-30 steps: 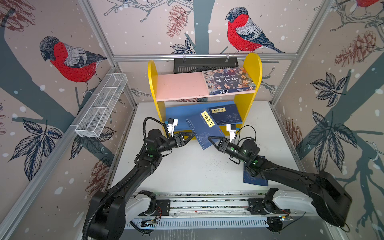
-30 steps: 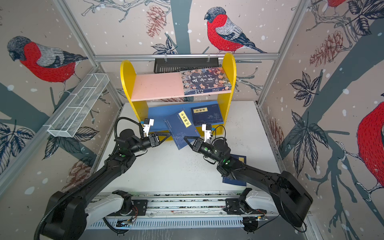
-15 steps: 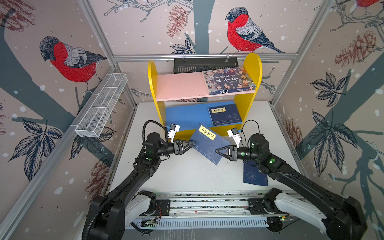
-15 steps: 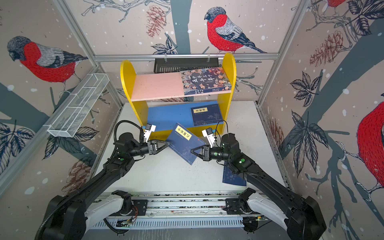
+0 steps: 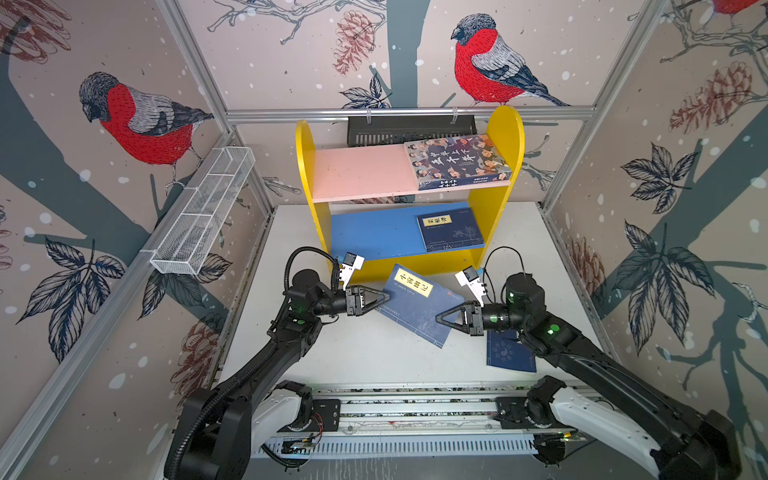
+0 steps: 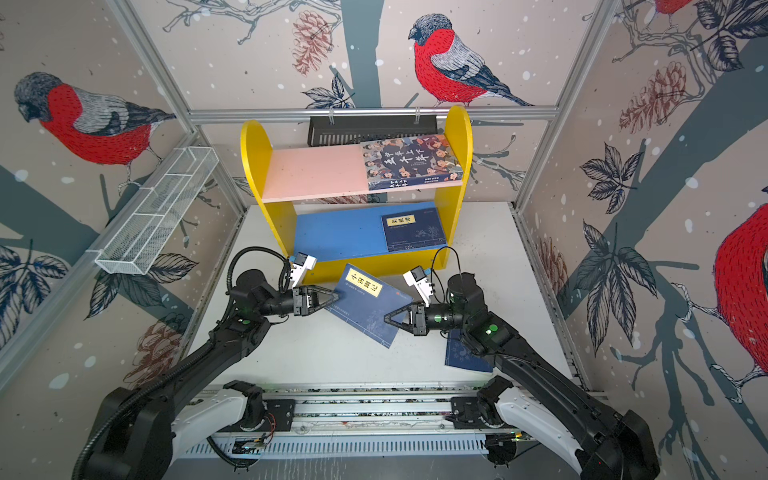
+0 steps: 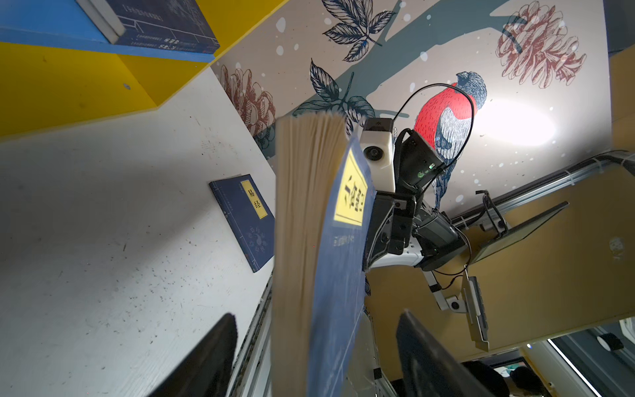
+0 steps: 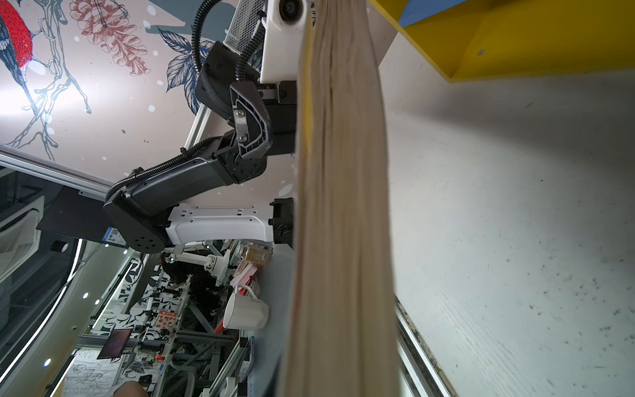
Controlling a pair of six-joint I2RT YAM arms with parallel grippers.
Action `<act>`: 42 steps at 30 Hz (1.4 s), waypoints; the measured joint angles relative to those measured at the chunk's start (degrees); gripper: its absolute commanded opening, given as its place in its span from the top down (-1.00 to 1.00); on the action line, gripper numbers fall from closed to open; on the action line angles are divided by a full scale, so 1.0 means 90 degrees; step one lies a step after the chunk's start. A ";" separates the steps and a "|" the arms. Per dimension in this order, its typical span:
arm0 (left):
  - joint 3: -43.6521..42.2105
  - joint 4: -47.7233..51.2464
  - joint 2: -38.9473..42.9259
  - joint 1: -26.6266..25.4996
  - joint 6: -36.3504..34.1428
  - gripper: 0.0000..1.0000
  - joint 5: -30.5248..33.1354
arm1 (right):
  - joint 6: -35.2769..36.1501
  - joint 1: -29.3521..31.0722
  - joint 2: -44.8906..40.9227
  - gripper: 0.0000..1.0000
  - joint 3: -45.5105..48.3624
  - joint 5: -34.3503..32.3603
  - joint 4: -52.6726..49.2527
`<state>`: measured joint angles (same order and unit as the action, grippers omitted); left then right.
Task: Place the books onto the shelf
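Navy book (image 5: 419, 305) aloft over surface (image 5: 374, 357), just before shelf (image 5: 305, 174): right fingers (image 5: 449, 313) clamped on one edge carry it; left fingers (image 7: 429, 364) spread, straddling opposite edge without contact, likely to steady insertion.

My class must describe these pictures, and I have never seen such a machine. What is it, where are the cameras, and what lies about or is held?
It is a robot with two black arms, each ending in a gripper. Two pictures look down from overhead; two come from cameras on the arms' wrists. On the table stands a yellow shelf, with a colourful book on its pink board and a navy book on its blue board. Another navy book lies on the table. The right gripper pinches a third navy book above the table; the left gripper is open around its edge.
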<state>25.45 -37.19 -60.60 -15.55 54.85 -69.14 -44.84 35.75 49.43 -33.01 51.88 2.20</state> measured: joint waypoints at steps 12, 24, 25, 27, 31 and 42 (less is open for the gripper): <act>-0.0041 -0.0272 -0.0138 -0.0187 0.0600 0.83 -0.0155 | 0.0325 0.0078 0.0741 0.88 -0.0442 0.0240 -0.0041; 0.0452 0.0124 -0.0056 -0.0206 0.0270 1.00 0.0376 | 0.0605 -0.0534 0.1324 -0.23 -0.0908 -0.0546 -0.0549; 0.0546 0.0199 -0.0107 -0.0206 0.0168 1.00 0.0471 | 0.0510 -0.0648 0.1246 -0.24 -0.0889 -0.0704 -0.0544; 0.0814 0.0464 -0.0323 -0.0189 0.0041 1.00 0.0629 | 0.0265 -0.0918 0.0991 -0.26 -0.0797 -0.1064 -0.0529; 0.1129 0.0590 -0.0809 -0.0112 0.0121 1.00 0.0925 | -0.0253 -0.1428 0.0488 -0.28 -0.0636 -0.1571 -0.0515; 0.1202 -0.1185 -0.1804 -0.0002 0.2125 1.00 0.1280 | -0.2025 -0.1056 -0.0925 -0.34 0.0051 -0.2832 0.0160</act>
<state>36.27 -47.86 -76.84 -15.57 73.97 -57.63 -63.07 26.24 41.10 -32.56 26.39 3.64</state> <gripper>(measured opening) 0.124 0.667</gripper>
